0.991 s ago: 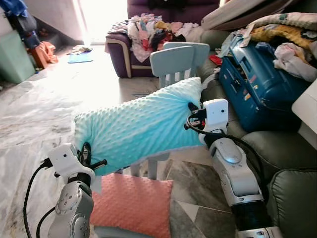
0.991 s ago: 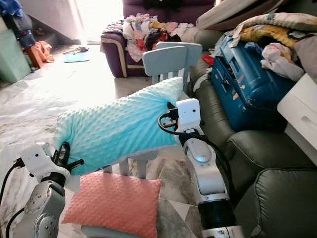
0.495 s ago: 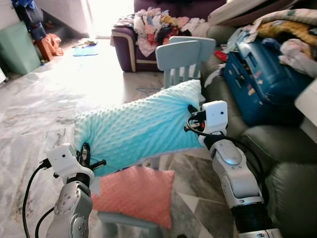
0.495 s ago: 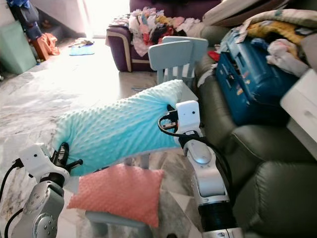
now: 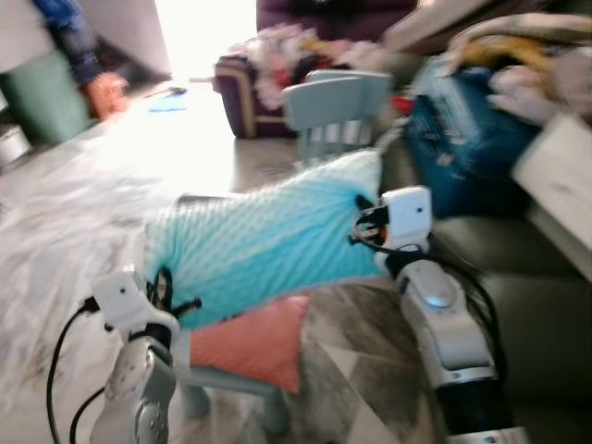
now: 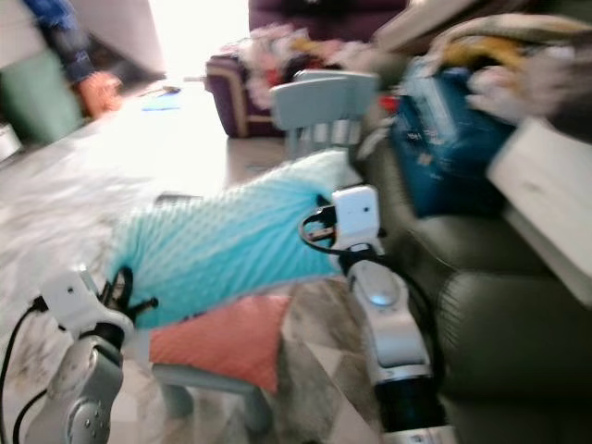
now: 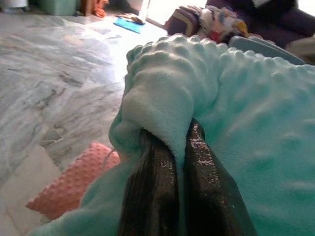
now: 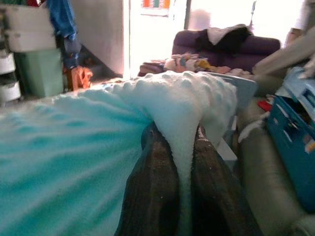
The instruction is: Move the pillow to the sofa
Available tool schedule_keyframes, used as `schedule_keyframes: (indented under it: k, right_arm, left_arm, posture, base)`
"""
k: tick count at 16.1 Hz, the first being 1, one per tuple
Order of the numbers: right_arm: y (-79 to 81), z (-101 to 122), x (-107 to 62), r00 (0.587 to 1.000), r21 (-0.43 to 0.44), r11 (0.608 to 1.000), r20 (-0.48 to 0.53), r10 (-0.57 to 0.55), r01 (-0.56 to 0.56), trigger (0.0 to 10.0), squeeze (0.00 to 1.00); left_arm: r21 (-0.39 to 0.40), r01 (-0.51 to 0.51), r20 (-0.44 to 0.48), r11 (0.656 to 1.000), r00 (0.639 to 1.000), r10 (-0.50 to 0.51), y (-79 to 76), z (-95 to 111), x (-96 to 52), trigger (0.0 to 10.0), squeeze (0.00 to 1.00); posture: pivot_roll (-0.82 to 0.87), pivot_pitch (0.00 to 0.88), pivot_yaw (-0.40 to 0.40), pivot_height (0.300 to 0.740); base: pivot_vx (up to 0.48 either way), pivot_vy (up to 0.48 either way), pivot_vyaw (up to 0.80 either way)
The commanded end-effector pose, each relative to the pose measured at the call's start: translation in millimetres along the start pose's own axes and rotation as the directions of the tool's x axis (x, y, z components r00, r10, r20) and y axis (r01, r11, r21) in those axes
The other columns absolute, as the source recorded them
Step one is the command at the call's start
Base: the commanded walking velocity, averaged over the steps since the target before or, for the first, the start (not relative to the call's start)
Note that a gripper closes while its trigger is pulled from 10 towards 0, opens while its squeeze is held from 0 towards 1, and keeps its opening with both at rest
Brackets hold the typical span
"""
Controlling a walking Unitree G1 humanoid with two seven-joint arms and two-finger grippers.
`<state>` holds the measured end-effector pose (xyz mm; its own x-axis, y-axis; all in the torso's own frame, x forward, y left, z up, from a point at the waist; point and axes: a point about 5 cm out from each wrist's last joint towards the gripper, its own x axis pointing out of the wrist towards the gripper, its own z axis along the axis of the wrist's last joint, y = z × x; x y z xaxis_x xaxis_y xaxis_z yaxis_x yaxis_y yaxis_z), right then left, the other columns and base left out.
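Note:
A long turquoise dotted pillow [image 5: 264, 240] hangs in the air between my two arms, above a small chair. My left gripper [image 7: 178, 162] is shut on the pillow's left end, the fabric pinched between its fingers [image 7: 150, 191]. At the pillow's right corner my right gripper [image 8: 181, 152] is shut on a fold of it, both fingers [image 8: 152, 182] pressing the cloth. The dark green sofa [image 5: 536, 305] runs along my right side, its seat close to my right arm. The eye views are blurred.
A pink pillow [image 5: 250, 340] lies on the small light-blue chair [image 5: 231, 384] below the held pillow. Another light-blue chair [image 5: 335, 104] stands behind. A blue suitcase [image 5: 462, 139] and piled clothes sit on the sofa. A purple sofa [image 5: 268, 79] with laundry is farther back. Marble floor opens to the left.
The whole picture has shifted and blurred, so the camera has moved. Both grippers still hold the turquoise pillow in the same way.

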<state>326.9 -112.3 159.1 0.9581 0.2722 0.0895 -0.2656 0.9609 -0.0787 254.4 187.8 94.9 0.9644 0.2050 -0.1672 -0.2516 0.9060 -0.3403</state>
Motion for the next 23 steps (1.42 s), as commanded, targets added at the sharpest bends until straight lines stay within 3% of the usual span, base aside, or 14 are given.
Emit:
schedule_keyframes:
  k: [1, 10, 23]
  right_arm:
    - [-2.1, 8.6, 1.4, 0.999, -0.008, 1.0, 0.032, -0.003, 0.003, 10.0, 0.0]
    - [-2.0, 9.1, 0.9, 1.0, -0.008, 1.0, 0.03, -0.001, 0.001, 10.0, 0.0]
    - [-0.2, 8.6, 1.4, 1.0, -0.005, 1.0, 0.025, -0.001, 0.002, 10.0, 0.0]
  left_arm:
    - [-0.009, 0.001, 0.018, 1.0, 1.0, -0.001, -0.7, 4.5, 0.1, 10.0, 0.0]
    - [-0.082, 0.012, 0.04, 0.997, 0.999, -0.009, 0.0, 6.8, 0.5, 10.0, 0.0]
    - [-0.102, 0.014, 0.017, 0.995, 1.0, -0.013, 0.7, 5.6, 1.8, 10.0, 0.0]
  posture:
    - [-0.15, 0.0, 0.036, 0.74]
    - [-0.15, 0.0, 0.035, 0.74]
    - [-0.15, 0.0, 0.04, 0.74]
  base:
    - [-0.292, 0.0, 0.0]
    - [-0.098, 0.0, 0.0]
    - [0.0, 0.475, 0.0]
